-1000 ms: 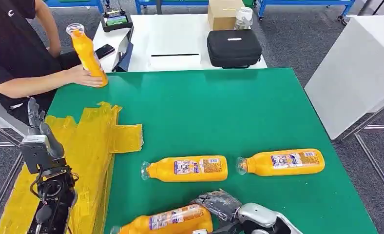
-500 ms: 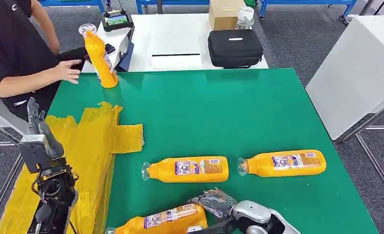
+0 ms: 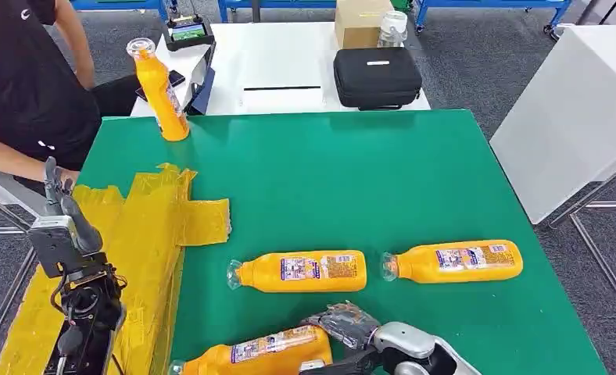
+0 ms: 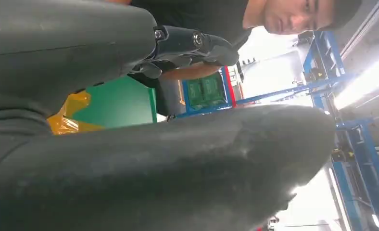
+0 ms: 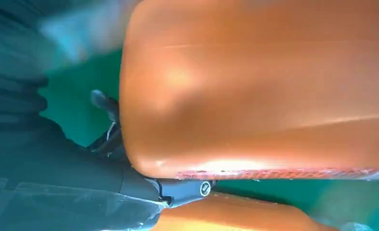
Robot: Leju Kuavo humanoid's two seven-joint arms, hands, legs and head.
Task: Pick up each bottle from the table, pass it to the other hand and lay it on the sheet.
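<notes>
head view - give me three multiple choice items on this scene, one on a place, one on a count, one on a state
1. Where does the upright bottle stand?
A. at the far left corner of the green table
B. on the yellow sheet
C. on the black case

2. How many orange bottles lie on their side on the table with no hand on them?
A. one
B. two
C. four

3. What is the right hand doing?
A. hanging open above the sheet
B. gripping a bottle at the near edge
C. pressing on the case

Answers:
1 A, it stands at the far left corner, beyond the sheet.
2 B, the middle bottle and the right bottle.
3 B, its fingers wrap the bottle's base.
</notes>
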